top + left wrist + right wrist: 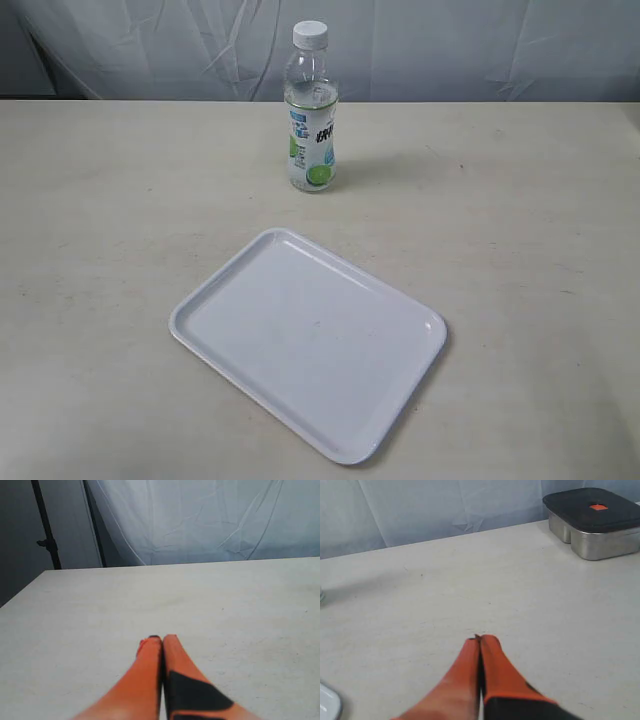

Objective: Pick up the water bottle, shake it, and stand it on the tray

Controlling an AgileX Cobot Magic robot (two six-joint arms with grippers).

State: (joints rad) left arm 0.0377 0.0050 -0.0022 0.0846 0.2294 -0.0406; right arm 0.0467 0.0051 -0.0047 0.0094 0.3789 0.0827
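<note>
The water bottle (311,110) stands upright at the back of the table, white cap on top, lime label facing the camera. The white tray (307,339) lies flat in front of it, turned at an angle, with nothing on it. Neither arm shows in the exterior view. My left gripper (162,638) is shut, its orange fingers pressed together over bare tabletop, with no bottle in its view. My right gripper (480,638) is shut too and holds nothing; a corner of the tray (327,702) and a sliver of the bottle's base (321,595) show at its view's edge.
A steel lunch box with a dark lid (594,521) stands on the table in the right wrist view. A dark stand pole (46,527) rises beyond the table edge in the left wrist view. A pale cloth backdrop (450,45) hangs behind the table.
</note>
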